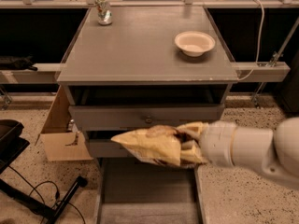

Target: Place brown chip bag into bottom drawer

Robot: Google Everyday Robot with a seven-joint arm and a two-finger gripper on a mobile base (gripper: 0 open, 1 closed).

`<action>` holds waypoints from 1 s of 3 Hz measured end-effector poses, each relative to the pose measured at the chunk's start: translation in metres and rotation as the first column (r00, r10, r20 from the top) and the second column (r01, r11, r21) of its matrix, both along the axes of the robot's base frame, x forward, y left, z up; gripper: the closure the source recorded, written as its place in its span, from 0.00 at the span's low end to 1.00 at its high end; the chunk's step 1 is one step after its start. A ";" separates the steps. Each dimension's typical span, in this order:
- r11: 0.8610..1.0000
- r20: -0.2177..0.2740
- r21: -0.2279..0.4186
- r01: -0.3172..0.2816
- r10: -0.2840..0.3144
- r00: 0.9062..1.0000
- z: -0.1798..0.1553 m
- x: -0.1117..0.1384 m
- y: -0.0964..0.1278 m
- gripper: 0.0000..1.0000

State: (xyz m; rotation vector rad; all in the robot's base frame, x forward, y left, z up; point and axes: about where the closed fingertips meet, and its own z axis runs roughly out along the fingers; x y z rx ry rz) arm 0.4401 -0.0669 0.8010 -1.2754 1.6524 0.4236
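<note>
**Grey cabinet, open drawer, bag hanging in mid-air**

Speckled floor [28, 125] is surrounding a grey cabinet [140, 55], whose top is carrying a white bowl [195, 43] and a small can [103, 9], both well away from the action. The bottom drawer [149, 190] is lying pulled out beneath the two upper drawers, its flat floor showing. The gripper [190, 144] is hovering in front of the middle drawer [100, 149], above the open one, and is pinching one end of the brown chip bag [154, 146]. The bag is sticking out to the left in the air, apparently touching nothing.

Several things are threatening the drop. The bag is long and is lying crosswise, so its free end is probably going to catch on the drawer's left wall or on the front above, leaving it draped over the rim. The foil is looking slippery and is being held at one end only, so it is liable to slide out early and land by the cardboard box [60, 141]. The arm [252, 148] is reaching in over the right wall and is risking a knock while lowering.
</note>
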 end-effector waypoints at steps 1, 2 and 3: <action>0.988 -0.142 0.074 0.137 -0.126 0.982 -0.078 -0.057 -0.050 1.00; 0.988 -0.139 0.073 0.133 -0.122 0.983 -0.077 -0.056 -0.048 1.00; 0.991 -0.161 0.073 0.111 -0.098 0.982 -0.089 -0.047 -0.040 1.00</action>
